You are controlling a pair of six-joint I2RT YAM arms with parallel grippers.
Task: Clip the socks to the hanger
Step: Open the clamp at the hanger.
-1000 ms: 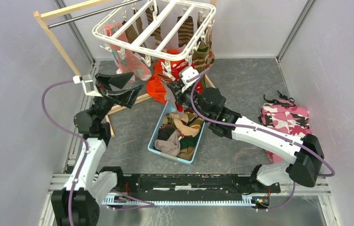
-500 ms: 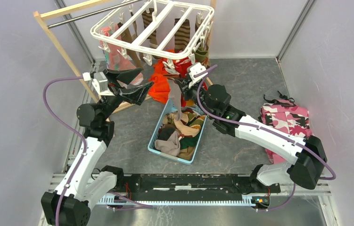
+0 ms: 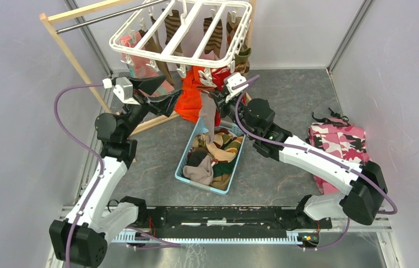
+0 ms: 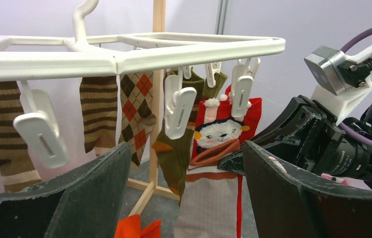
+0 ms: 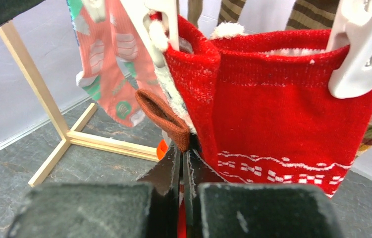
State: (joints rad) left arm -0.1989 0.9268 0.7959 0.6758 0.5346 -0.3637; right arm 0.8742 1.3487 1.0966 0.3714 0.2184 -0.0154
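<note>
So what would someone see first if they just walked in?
Probably the big white hanger up at the back, with striped and bright red socks dangling from its clips. Just below, the right gripper has its jaws shut on a pale sock with a brown cuff, above the blue basket full of socks.

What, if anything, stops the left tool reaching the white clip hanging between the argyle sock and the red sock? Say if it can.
Probably it can: the left tool is open, facing the clip with nothing between; the right tool sits aside.
</note>
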